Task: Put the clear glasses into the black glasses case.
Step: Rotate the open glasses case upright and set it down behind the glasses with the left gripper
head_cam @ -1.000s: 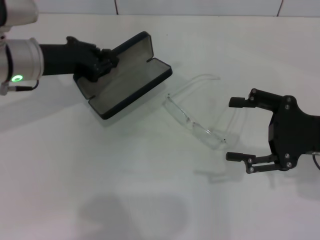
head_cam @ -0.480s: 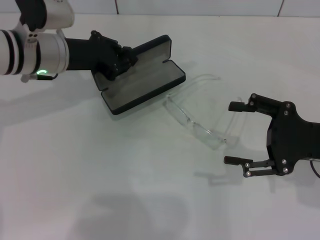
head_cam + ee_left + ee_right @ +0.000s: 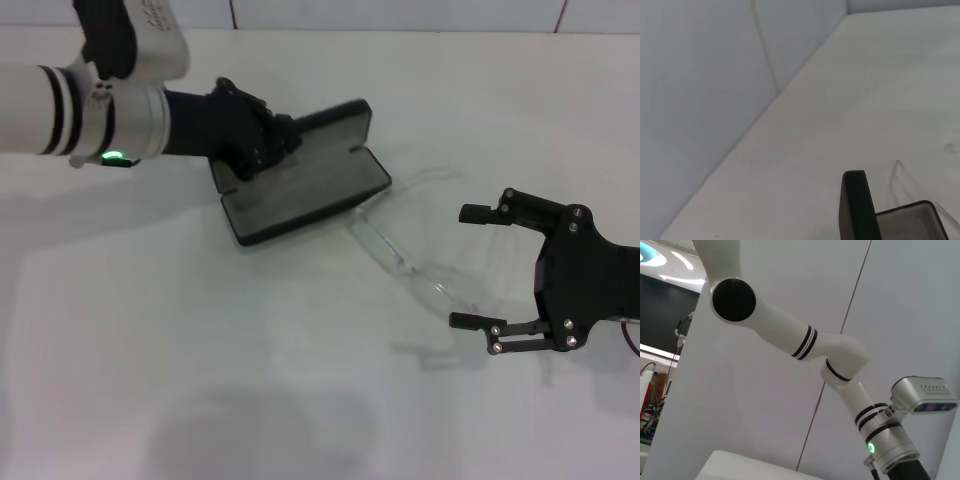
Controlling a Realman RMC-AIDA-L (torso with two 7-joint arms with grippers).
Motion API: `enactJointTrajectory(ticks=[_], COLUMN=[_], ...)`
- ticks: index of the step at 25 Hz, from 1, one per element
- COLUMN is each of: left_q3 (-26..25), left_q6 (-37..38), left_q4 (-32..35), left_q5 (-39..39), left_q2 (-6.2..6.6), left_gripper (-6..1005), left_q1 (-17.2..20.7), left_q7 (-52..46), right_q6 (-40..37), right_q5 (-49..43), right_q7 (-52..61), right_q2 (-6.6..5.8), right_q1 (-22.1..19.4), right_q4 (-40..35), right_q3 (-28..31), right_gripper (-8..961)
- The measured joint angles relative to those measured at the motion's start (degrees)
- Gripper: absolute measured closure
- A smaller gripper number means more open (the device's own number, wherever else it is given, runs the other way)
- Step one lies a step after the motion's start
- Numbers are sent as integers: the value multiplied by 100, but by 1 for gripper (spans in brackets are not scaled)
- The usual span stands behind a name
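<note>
The black glasses case lies open on the white table, grey lining up, lid raised at the far side. My left gripper is shut on the middle of the lid's far edge. The clear glasses lie on the table just right of the case, one corner touching or nearly touching the case's near right corner. My right gripper is open beside the glasses' right end, with that end of the lens about level with its fingertips. The left wrist view shows the case lid's edge and a clear arm of the glasses.
White table with a tiled wall along the far edge. The right wrist view looks up at my left arm against the wall.
My left gripper has slid the open case to the right, up against the glasses, which shifted slightly right. The right gripper has stayed almost still and open.
</note>
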Motion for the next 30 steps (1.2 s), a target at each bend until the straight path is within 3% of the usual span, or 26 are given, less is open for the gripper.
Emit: enactJointTrajectory(ticks=[13,19,29,30], left_q3=[290,617,586,586], left_q6=[969,1003,938,937], left_q4=[288,309,517,526], left_q5=[48,147,-189,-211], left_q2=[0,7,-24,-24], left_gripper=[787,787,787,725], left_q1=[-103,-99,121,127], left_q7=[96,438,1014,1016], right_q6=[7,9,18,18], right_q5=[0,1,1,1], right_q7=[-2,-3,-56,-56], right_q2=[-34,-60,-69,-69], right_q1=[-39,-38,-35,-33], right_q4=[4,3,-6,-5], right_q3=[-11,-10,-9,-9], right_gripper=[106,107,109,109])
